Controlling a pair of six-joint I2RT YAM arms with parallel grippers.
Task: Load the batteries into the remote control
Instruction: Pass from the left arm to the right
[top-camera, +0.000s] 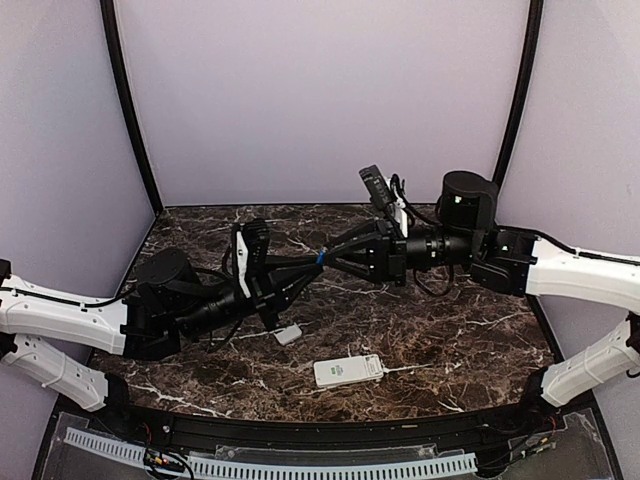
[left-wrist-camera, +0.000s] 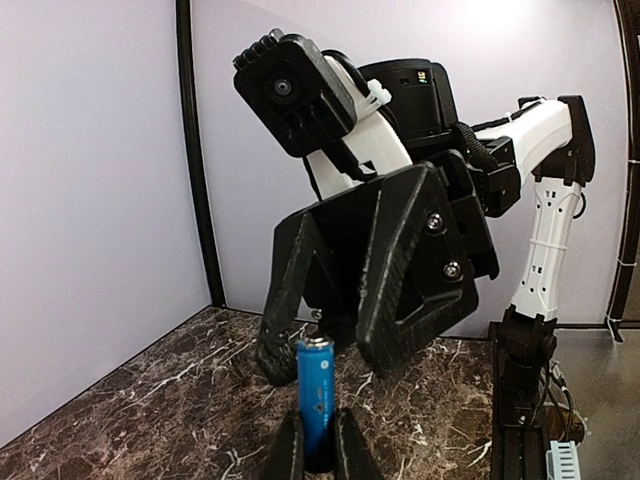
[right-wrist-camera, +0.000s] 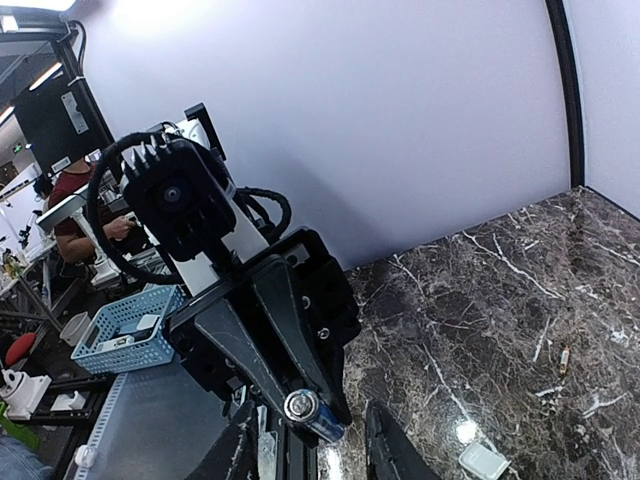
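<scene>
A blue battery (left-wrist-camera: 316, 400) is held up in mid-air above the table's middle, with my left gripper (left-wrist-camera: 318, 455) shut on its lower half. From the opposite side, my right gripper (right-wrist-camera: 310, 455) faces it with its fingers (left-wrist-camera: 275, 360) partly open on either side of the battery's metal end (right-wrist-camera: 303, 405), not touching it. From the top view, both grippers meet tip to tip at the battery (top-camera: 322, 257). The white remote control (top-camera: 348, 371) lies flat near the table's front edge, away from both grippers.
A small white cover piece (top-camera: 288, 334) lies on the marble left of the remote, also seen in the right wrist view (right-wrist-camera: 483, 461). A tiny thin cylinder (right-wrist-camera: 563, 357) lies farther off on the table. A blue basket (right-wrist-camera: 125, 328) sits off the table.
</scene>
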